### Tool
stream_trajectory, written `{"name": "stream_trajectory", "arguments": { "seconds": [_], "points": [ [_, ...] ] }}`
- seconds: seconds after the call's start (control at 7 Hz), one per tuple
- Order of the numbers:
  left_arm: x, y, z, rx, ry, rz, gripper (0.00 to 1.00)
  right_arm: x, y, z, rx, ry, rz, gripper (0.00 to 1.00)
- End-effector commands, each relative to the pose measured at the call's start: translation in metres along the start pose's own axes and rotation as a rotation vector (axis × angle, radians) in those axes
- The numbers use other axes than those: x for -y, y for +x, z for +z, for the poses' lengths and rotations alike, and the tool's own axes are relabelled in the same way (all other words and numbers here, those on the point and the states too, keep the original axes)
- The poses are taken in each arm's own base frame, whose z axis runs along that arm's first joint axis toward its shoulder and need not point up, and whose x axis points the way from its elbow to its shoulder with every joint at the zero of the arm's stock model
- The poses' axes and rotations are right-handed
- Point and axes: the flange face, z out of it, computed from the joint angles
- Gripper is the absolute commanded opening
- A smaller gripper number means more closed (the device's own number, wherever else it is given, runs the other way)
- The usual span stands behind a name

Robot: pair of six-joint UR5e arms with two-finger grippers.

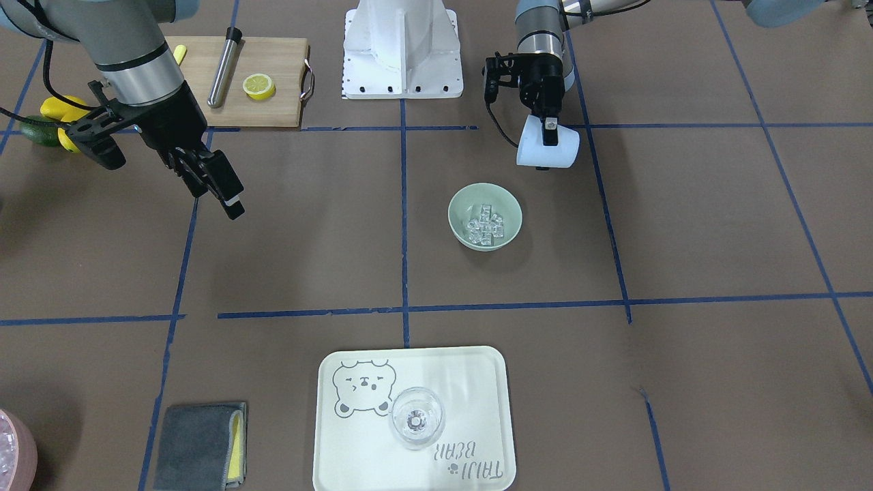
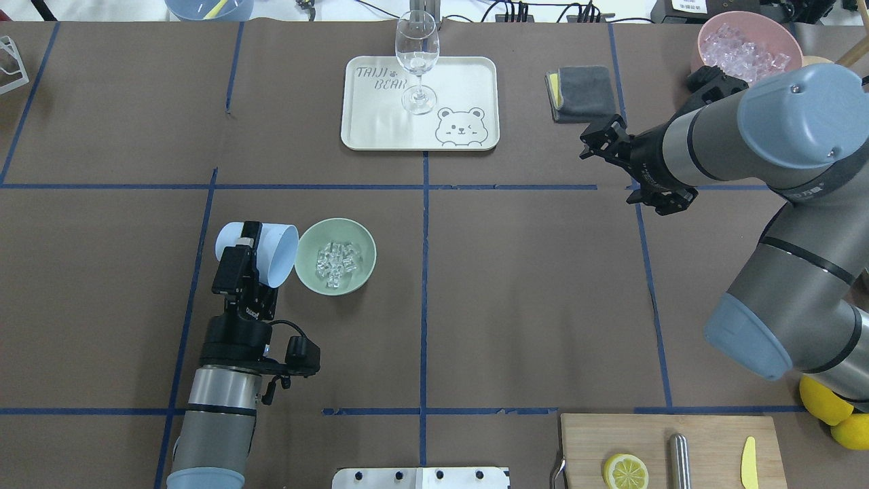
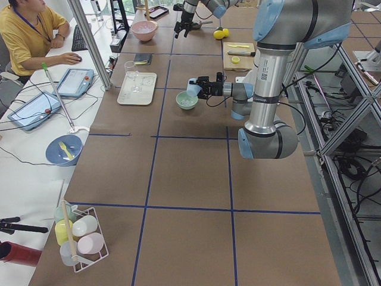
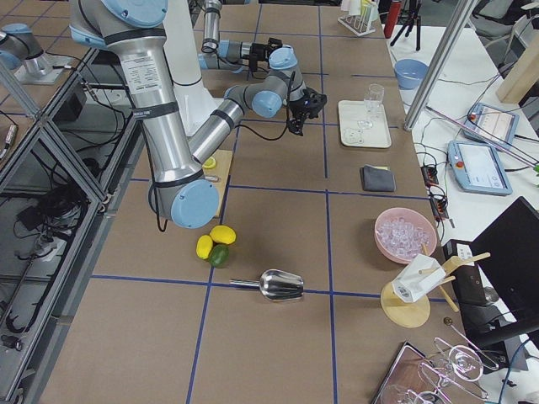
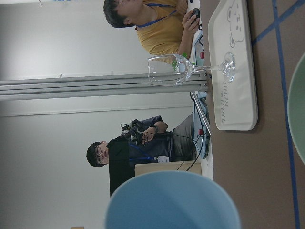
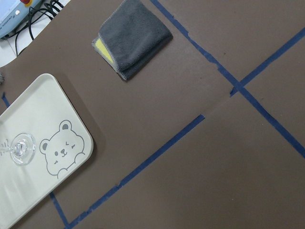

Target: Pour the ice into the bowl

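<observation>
The pale mint-green bowl stands on the brown table with the ice, a small heap of clear cubes, inside it. My left gripper is shut on a light blue cup. The cup lies tipped on its side, its mouth toward the bowl's rim and just beside it. In the left wrist view the cup fills the bottom and the bowl's edge shows at the right. My right gripper hovers open and empty, far from the bowl.
A pale tray holds a clear stemmed glass. A folded grey cloth lies near it. A wooden board carries a lemon half and a metal rod. A pink tub sits far right. People sit beyond the table.
</observation>
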Motion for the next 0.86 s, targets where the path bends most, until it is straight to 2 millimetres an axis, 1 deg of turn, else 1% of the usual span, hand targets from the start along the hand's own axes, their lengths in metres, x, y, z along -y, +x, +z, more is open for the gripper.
{"name": "stream_trajectory", "arguments": {
  "seconds": [0.0, 0.14, 0.43, 0.57, 0.71],
  "points": [
    [0.000, -0.008, -0.001, 0.007, 0.002, -0.113, 0.00, 0.002, 0.000, -0.001, 0.002, 0.002, 0.001, 1.00],
    [-0.010, -0.011, -0.002, 0.017, 0.007, -0.207, 0.00, 0.005, 0.001, -0.002, 0.000, 0.005, 0.004, 1.00],
    [-0.043, -0.008, -0.005, 0.030, 0.018, -0.333, 0.00, 0.005, 0.001, -0.004, 0.002, -0.002, 0.003, 1.00],
    [-0.050, -0.010, -0.006, 0.038, 0.022, -0.407, 0.00, 0.004, 0.001, -0.007, 0.006, -0.003, 0.001, 1.00],
    [-0.062, -0.010, -0.007, 0.045, 0.026, -0.476, 0.00, 0.004, 0.001, -0.007, 0.008, -0.002, 0.001, 1.00]
  ]
}}
